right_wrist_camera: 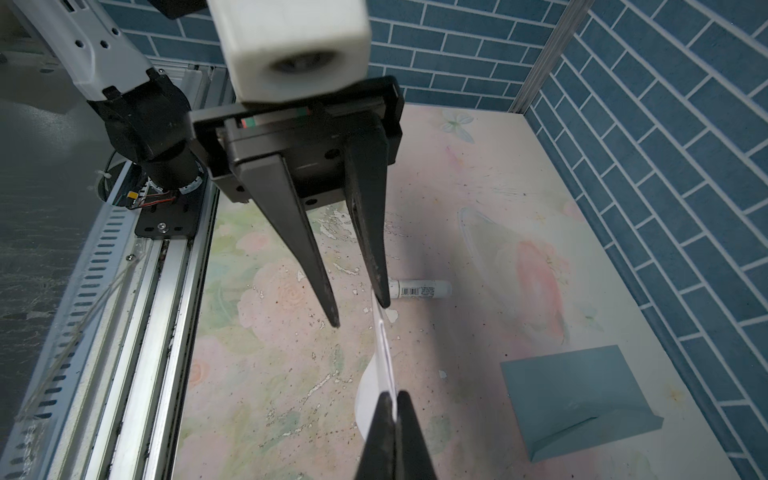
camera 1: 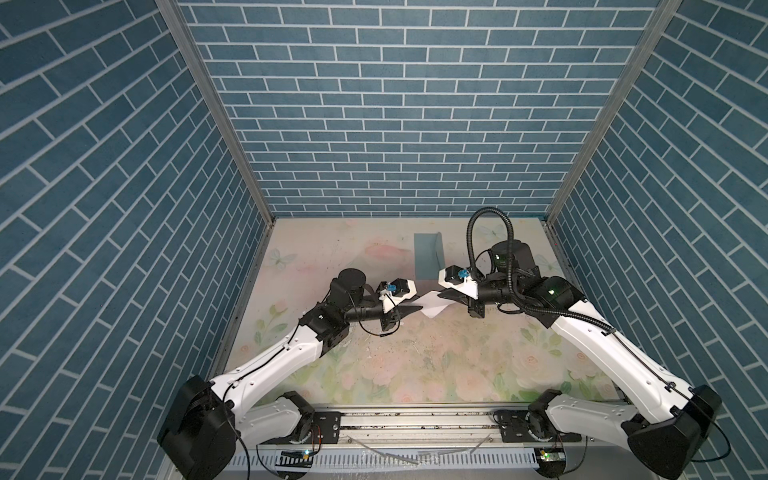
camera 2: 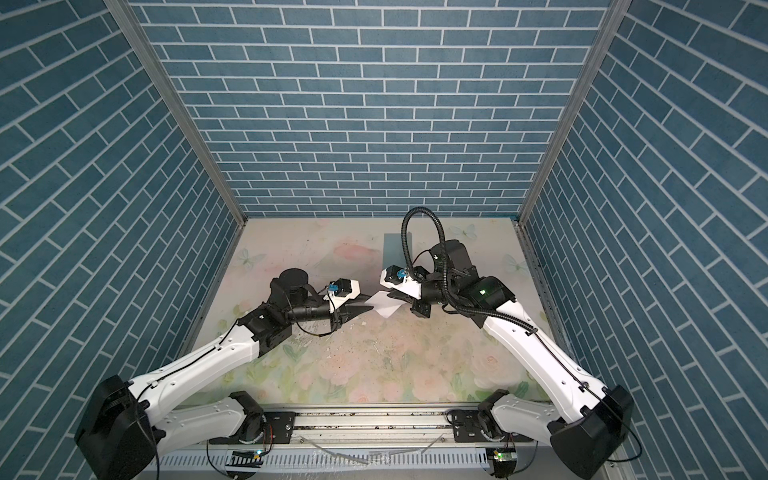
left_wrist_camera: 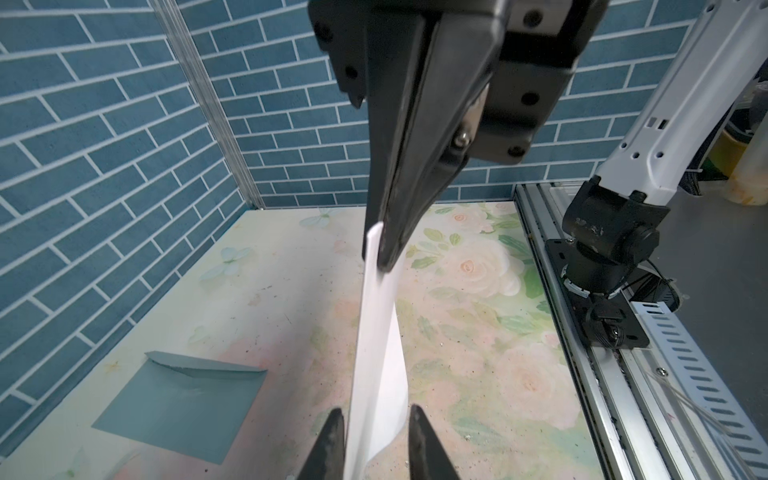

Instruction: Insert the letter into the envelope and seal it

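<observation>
Now the right hand pinches the white folded paper letter above the middle of the desk; the left hand stands open around its other end. It may droop and miss the teal paper envelope farther back.

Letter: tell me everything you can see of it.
The letter looks like thin white paper, folded into a broad, roughly four-sided sheet. It hangs in the air above the floral table, spanning between the two arms. The right gripper is shut on one end. The other end sits between the open fingers of the left gripper, close to one finger. It is apart from the teal envelope.
</observation>
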